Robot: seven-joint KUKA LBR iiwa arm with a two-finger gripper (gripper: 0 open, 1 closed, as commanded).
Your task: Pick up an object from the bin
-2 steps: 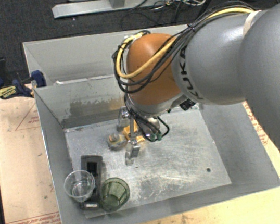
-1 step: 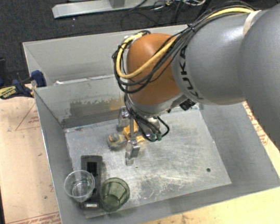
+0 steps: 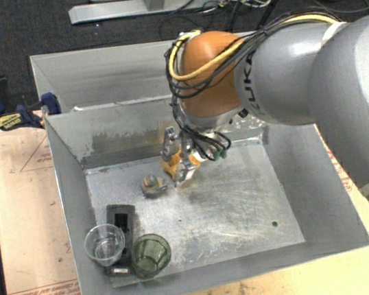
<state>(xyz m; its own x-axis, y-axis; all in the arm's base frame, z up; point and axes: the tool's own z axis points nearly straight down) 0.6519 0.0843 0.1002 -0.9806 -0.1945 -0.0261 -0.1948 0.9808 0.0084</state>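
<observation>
Green cup (image 3: 149, 254), clear cup (image 3: 105, 244), black block (image 3: 120, 218): grouped in near corner of bin (image 3: 241, 200).
Pincer (image 3: 176, 160) low, just beside grey lump (image 3: 152, 185), mid-bin; spread or pressed together, cannot tell. Risk: closing off-centre could nudge lump away.

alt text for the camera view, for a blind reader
The arm's gripper hangs low over the back of a grey bin, beside a small grey lump. A clear cup, a green cup and a black box sit in its lower left corner.
</observation>
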